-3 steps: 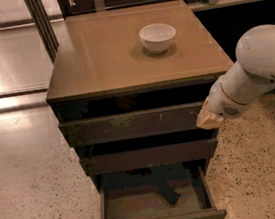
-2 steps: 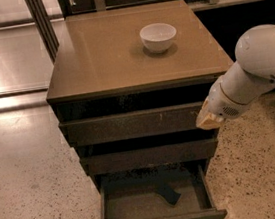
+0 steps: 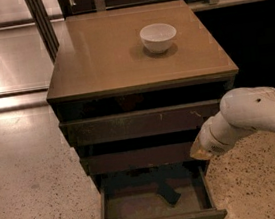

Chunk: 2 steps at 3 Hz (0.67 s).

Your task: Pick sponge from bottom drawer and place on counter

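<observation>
The bottom drawer stands pulled out at the foot of the dark cabinet, its dull brown floor showing. The sponge lies on that floor toward the right, a small dark shape set at an angle. My gripper shows only as a pale yellow tip at the end of the white arm. It hangs at the cabinet's right front corner, level with the middle drawer and just above the open drawer's right side. It is apart from the sponge. The tan counter tops the cabinet.
A white bowl stands on the counter toward the back right. The top drawer and middle drawer are pushed in, each with a dark gap above it. Speckled floor surrounds the cabinet; a metal post rises at back left.
The arm has come down and a little to the left: the gripper tip dropped from beside the top drawer to the level of the middle drawer. The sponge, drawers and bowl have not moved.
</observation>
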Motion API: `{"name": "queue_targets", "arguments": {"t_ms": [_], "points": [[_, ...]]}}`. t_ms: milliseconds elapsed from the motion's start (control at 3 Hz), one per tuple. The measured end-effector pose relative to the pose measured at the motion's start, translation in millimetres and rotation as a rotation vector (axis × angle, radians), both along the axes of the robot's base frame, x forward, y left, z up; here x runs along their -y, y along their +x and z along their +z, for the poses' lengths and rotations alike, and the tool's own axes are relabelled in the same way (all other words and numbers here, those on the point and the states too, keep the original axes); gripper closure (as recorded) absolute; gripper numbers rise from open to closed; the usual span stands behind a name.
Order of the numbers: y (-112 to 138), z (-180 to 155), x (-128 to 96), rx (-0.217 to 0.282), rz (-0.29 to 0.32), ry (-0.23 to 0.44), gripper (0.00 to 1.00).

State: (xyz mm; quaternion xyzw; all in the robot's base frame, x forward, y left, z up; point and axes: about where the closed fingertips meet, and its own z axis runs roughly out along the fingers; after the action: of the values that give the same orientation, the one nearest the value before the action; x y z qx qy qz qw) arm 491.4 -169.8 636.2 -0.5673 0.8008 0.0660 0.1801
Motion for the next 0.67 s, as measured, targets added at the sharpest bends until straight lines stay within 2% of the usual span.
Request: {"name": "queue_targets", "arguments": {"t_ms": [333, 667], "points": [[6.1, -90.5, -11.8, -0.067, -0.028, 0.043, 1.00], [-1.7, -120.0, -16.4, -0.113, -0.030, 0.064, 1.00]]}}
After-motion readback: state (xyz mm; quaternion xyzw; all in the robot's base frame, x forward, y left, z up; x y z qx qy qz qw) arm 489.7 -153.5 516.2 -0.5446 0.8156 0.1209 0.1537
